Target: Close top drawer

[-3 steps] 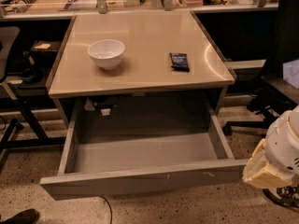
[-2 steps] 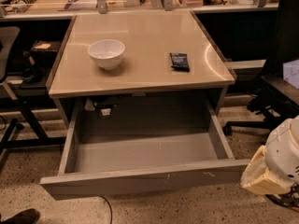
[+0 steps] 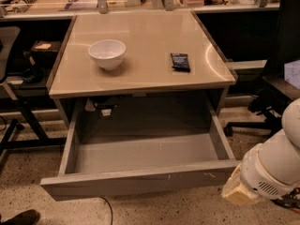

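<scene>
The top drawer (image 3: 140, 182) is a wide, deep grey metal drawer pulled far out from under the tan table (image 3: 140, 74). Its inside is empty, and its flat front panel has small white scuffs right of centre. My white arm (image 3: 272, 168) enters from the lower right. Its tan end (image 3: 236, 191) sits just beside the right end of the drawer front. My gripper itself is in view, at the lower right of the picture.
A white bowl (image 3: 107, 53) and a dark packet (image 3: 180, 61) lie on the table top. An office chair (image 3: 276, 93) stands to the right and a black stand's legs (image 3: 23, 125) to the left. A shoe (image 3: 21, 217) is at the bottom left, and a cable (image 3: 108, 207) lies on the floor.
My arm has moved left and a little down, bringing its tan end closer to the right end of the drawer front. The drawer has not moved.
</scene>
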### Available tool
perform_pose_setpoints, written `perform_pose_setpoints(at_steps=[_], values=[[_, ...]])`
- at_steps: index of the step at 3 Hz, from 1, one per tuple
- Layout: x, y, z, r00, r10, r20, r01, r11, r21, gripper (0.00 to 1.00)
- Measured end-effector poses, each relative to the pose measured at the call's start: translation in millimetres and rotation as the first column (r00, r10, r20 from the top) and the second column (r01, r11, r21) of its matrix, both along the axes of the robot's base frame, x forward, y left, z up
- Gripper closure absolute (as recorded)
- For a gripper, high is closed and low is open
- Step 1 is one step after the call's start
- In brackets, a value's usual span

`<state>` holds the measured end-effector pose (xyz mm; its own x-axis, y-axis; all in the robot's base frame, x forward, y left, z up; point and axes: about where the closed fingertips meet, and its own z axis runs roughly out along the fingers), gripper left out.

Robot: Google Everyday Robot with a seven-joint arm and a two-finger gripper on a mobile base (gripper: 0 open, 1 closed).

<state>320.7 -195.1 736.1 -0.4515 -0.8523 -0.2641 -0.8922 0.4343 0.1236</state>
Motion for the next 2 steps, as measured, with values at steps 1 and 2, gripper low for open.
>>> perform_pose_setpoints(at_steps=[1,2], values=[[11.5,2.5,-30.5,0.9995,-0.031,0.002,0.031,0.999,0.011,1.00],[28.1,7.5,-54.6,0.9990,-0.044,0.011,0.044,0.999,0.006,1.00]])
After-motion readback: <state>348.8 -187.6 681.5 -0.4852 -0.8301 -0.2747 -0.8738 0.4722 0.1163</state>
